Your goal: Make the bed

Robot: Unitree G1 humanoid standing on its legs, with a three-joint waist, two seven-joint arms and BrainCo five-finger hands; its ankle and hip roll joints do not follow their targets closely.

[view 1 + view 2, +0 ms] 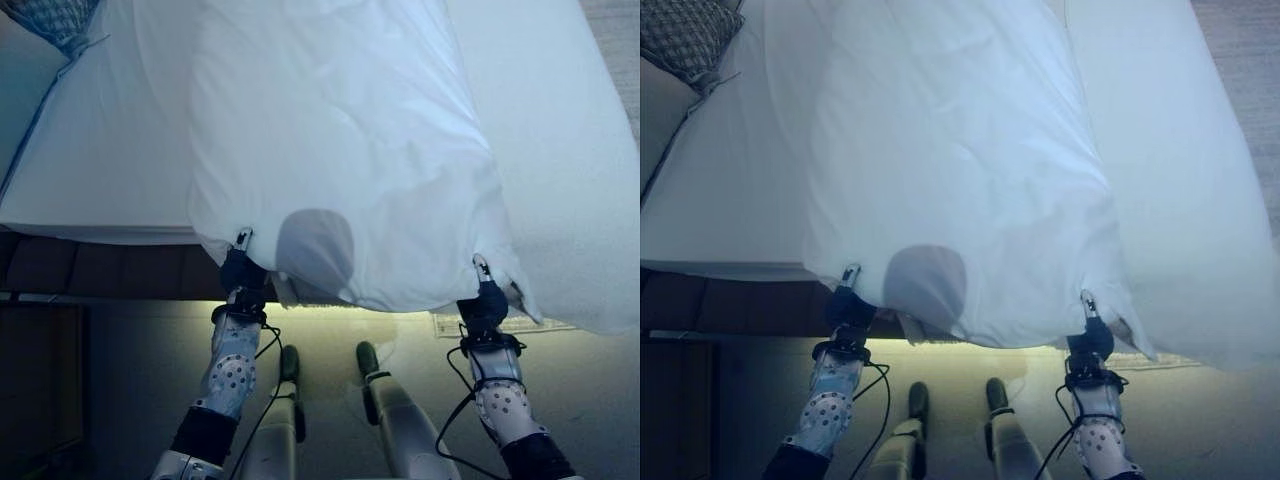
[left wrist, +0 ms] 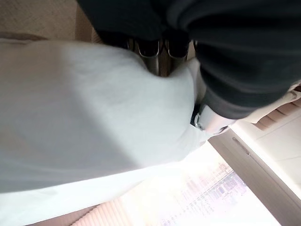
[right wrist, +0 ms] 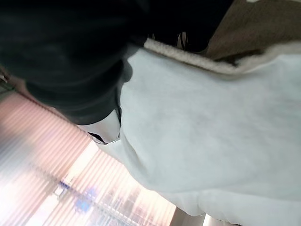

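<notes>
With each robot hand, left [image 1: 243, 272] and right [image 1: 486, 303], pinching a near corner of the white duvet [image 1: 340, 150] spread beyond them over the bed [image 1: 90, 170], an uneven pull could skew it

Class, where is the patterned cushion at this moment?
The patterned cushion lies at the far left corner of the bed, left of the lifted white duvet.
</notes>
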